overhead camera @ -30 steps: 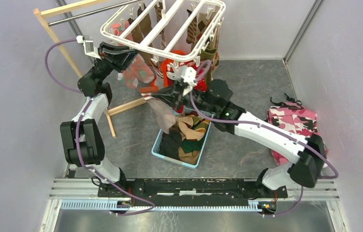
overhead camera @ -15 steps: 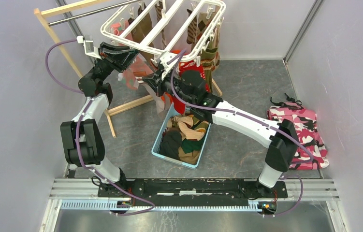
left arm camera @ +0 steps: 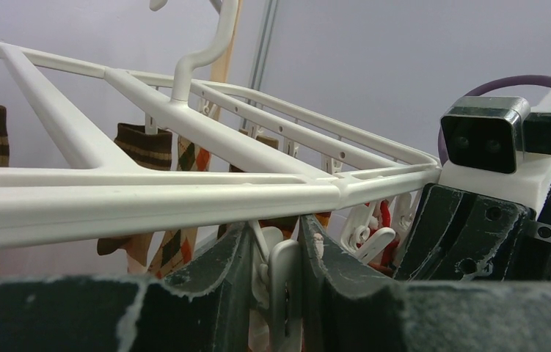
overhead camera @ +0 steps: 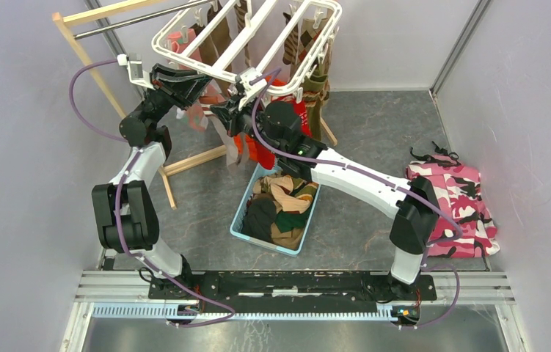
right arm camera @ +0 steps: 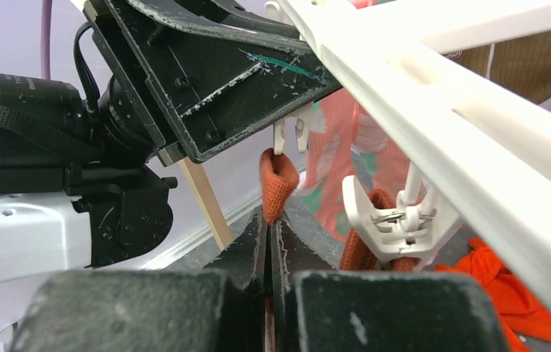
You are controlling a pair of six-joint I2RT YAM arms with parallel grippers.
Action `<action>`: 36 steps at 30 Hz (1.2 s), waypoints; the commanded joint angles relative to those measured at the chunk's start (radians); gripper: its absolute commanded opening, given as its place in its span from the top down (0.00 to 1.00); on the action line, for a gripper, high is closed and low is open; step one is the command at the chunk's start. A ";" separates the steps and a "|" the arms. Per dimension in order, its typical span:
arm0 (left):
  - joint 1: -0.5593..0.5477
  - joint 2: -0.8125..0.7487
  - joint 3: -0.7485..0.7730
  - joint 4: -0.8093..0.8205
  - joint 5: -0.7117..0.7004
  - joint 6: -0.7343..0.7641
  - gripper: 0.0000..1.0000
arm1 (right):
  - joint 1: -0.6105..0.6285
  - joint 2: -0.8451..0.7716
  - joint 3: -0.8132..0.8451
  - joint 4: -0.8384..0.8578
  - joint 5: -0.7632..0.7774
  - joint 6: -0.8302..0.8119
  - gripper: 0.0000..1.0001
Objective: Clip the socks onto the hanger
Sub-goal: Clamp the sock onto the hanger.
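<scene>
The white hanger (overhead camera: 252,42) hangs from the wooden stand with several socks clipped to it. My left gripper (overhead camera: 196,86) is under its near left edge, shut on a white clip (left arm camera: 285,290) that dangles below the frame (left arm camera: 184,196). My right gripper (overhead camera: 222,116) is right beside it, shut on a sock. The sock's reddish-brown cuff (right arm camera: 278,182) sticks up from between the fingertips, just below the clip (right arm camera: 291,136) in the left jaws. The sock's pale body hangs under the gripper and is mostly hidden.
A light-blue basket (overhead camera: 240,221) with brown, green and black socks sits on the floor below. Red patterned socks (overhead camera: 266,150) hang at the hanger's near edge. A pink camouflage garment (overhead camera: 454,192) lies at right. The wooden stand (overhead camera: 87,57) is at back left.
My right arm has carried the sock toward the hanger and slightly to the left, from above the basket to the clip held by my left gripper. The left arm has not moved.
</scene>
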 commanded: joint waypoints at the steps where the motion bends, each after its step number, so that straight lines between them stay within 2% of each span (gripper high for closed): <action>1: -0.011 -0.018 0.010 0.222 -0.017 -0.050 0.98 | -0.004 0.012 0.044 0.025 0.079 0.058 1.00; 9: -0.021 -0.015 0.012 0.223 -0.021 -0.048 0.98 | -0.001 0.010 0.034 -0.002 0.157 0.074 1.00; 36: -0.034 -0.013 0.012 0.222 -0.031 -0.055 0.98 | 0.010 0.006 0.009 0.022 0.250 0.098 1.00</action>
